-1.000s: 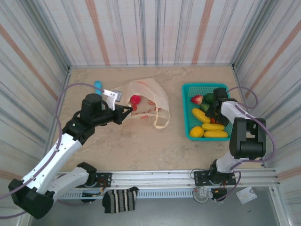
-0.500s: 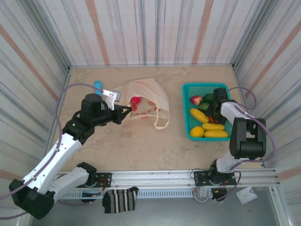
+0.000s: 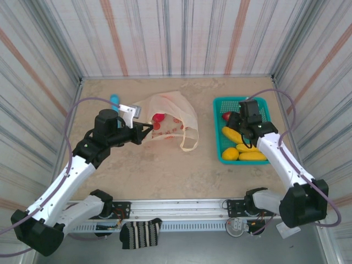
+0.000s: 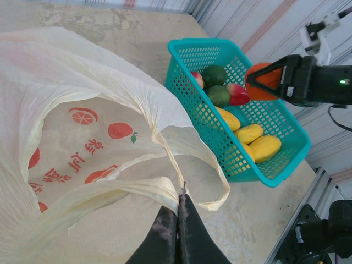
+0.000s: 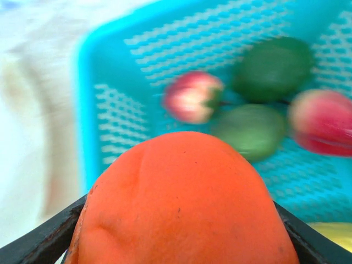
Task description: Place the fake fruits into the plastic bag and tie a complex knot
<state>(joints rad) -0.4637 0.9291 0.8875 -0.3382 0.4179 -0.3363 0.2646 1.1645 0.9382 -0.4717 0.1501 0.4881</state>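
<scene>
Right side: my right gripper (image 3: 235, 122) is clamped on an orange fruit (image 5: 184, 203) and holds it over the basket (image 4: 203, 121). Green, red and yellow fruits (image 4: 250, 133) lie in the basket beneath it. Left side: my left gripper (image 4: 179, 217) has its fingers pressed together on the rim of the bag (image 3: 170, 107), which lies on the table (image 3: 165, 170) apart from the basket, to its left.

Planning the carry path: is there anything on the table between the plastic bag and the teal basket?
Nothing: the top view shows bare table between the plastic bag and the basket.
</scene>
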